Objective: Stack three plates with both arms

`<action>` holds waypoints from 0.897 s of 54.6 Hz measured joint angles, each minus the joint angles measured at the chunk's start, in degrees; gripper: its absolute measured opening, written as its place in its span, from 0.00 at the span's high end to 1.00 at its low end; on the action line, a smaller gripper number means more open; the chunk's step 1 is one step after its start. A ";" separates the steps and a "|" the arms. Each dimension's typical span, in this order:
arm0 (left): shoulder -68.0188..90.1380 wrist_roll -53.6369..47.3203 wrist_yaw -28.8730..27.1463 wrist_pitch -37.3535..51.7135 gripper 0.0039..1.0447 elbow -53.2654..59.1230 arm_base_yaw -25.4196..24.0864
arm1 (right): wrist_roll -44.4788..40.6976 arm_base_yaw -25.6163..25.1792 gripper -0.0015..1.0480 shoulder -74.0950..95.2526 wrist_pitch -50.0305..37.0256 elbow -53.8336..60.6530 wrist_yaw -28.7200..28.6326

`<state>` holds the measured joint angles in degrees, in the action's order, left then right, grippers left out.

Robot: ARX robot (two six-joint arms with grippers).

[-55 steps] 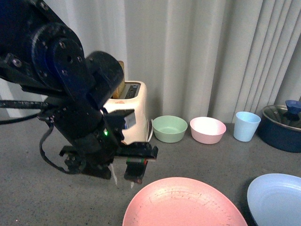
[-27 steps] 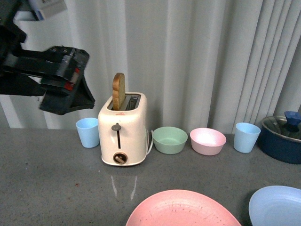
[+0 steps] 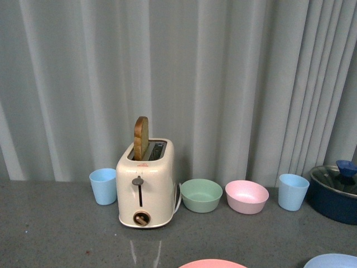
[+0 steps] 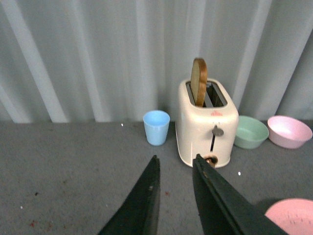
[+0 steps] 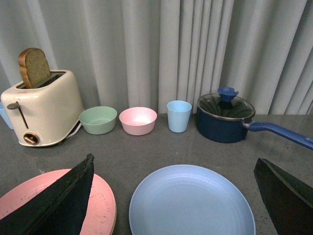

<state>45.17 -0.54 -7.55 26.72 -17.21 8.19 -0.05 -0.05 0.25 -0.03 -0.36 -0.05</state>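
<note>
- Right gripper [image 5: 174, 161]: jaws spread wide, nothing in them, hanging above the bench [image 5: 146, 147].
- Light blue plate [image 5: 191, 203] lies flat just below and between those jaws, nearly centred on the gripper.
- Pink plate [image 5: 101, 203] lies just beside the blue one, on the left gripper's side. It is partly hidden under one right jaw. There is a thin strip of bench between the rims, so they are not touching.
- Left gripper [image 4: 176, 158]: jaws a little apart, empty. The pink plate is low and off toward the right arm's side. The toaster [image 4: 207, 122] with its bread slice [image 4: 198, 81] is straight ahead, well beyond the tips.
- Cream-beige plate: in no view, so you can't place it yet.
- Nothing looks stacked, as both plates lie separate. The step in hand looks like the first pick: blue plate, right gripper.
- Don't count on spanning the plate. Come down on the rim nearest the gripper, one jaw under the lip and one on top, then close firmly.
- The shallow rim will likely tip when held by one edge. Lift low, keep it level, and centre it over pink before you let go.
- Steady pink with the left gripper if it slides.
- Mind the pot handle [image 5: 279, 131] ahead of the right gripper.
</note>
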 joint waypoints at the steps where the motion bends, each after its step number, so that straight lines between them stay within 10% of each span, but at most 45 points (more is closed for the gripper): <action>1: -0.52 0.02 0.24 0.04 0.90 0.70 -0.24 | 0.00 0.00 0.07 0.00 0.00 0.00 0.02; 49: -24.35 0.57 7.45 -8.28 0.97 15.02 -8.07 | 0.00 0.00 0.07 0.00 0.00 0.00 0.00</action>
<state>20.82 0.03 -0.10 18.44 -2.20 0.12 -0.05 -0.05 0.25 -0.03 -0.36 -0.05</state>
